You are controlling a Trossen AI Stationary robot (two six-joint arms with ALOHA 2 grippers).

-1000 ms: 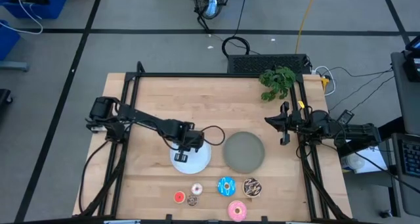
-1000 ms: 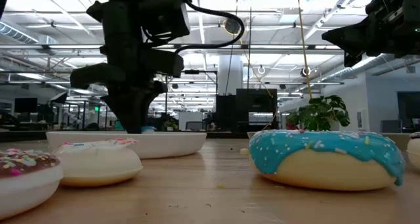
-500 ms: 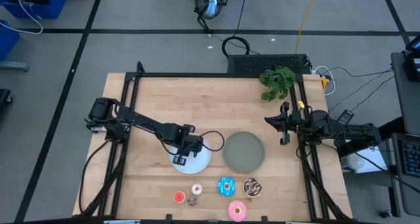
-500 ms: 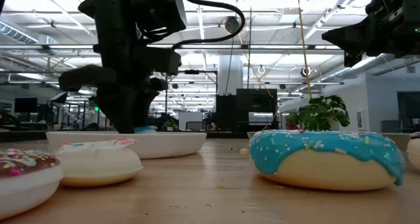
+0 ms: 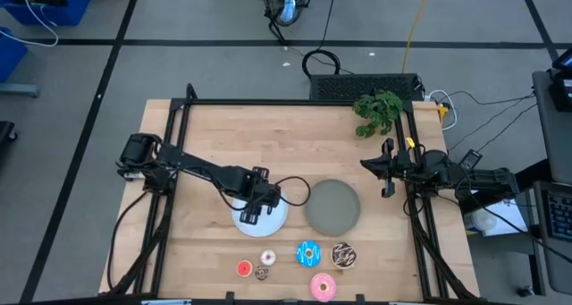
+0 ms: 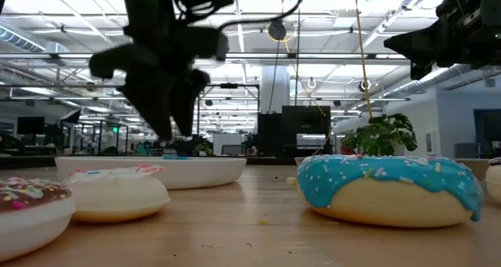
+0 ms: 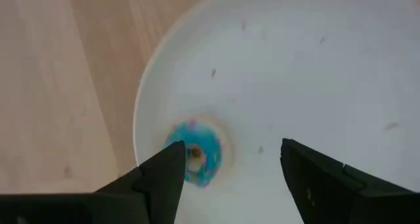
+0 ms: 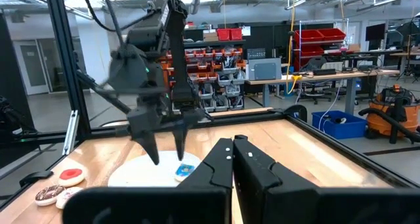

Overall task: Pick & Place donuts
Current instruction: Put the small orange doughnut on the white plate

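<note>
A tiny blue donut [image 7: 197,156] lies flat on the round white plate [image 7: 315,60], near its rim. My left gripper [image 7: 230,168] hangs open just above it, touching nothing; one fingertip [image 7: 169,165] stands over the donut's edge. In the high view this gripper [image 5: 255,207] is over the white plate [image 5: 273,220]. The other donuts sit near the table's front edge: tiny red [image 5: 244,268], brown [image 5: 262,273] and whitish-pink [image 5: 267,258], then larger blue-iced [image 5: 308,253], chocolate sprinkled [image 5: 342,255] and pink-iced [image 5: 323,286]. My right gripper [image 5: 386,173] waits shut at the right edge.
A round grey plate [image 5: 332,205] lies right of the white one. A green plant [image 5: 378,111] stands at the far right corner. Bare wood stretches across the far half of the table [image 5: 268,139]. A black frame borders the table.
My left gripper has opened and let go of the tiny blue donut, which now lies on the white plate. The gripper has then risen off the plate and tipped a little.
</note>
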